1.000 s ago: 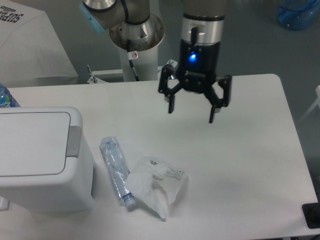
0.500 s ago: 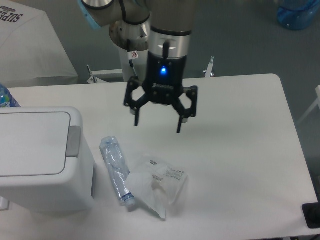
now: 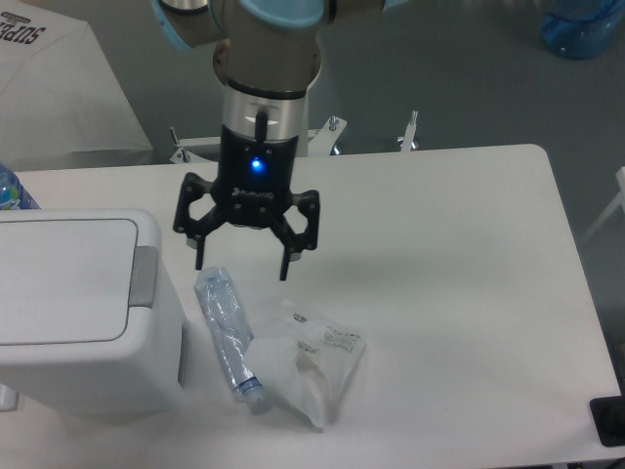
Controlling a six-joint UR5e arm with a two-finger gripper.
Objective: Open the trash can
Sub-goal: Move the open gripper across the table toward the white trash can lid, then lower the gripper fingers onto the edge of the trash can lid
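Nearest me on the white counter I see a crumpled clear plastic bag touching a crushed bottle. Just left of them sits the trash can at the counter's left edge, its flat lid down and grey push tab facing the bottle. Beyond, my pincer hangs above the bottle's far end, fingers spread apart, holding nothing.

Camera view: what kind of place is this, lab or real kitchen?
Likely a robot lab: an arm pedestal bolted behind a bare white table, with staged props, a trash can and crushed bottle.
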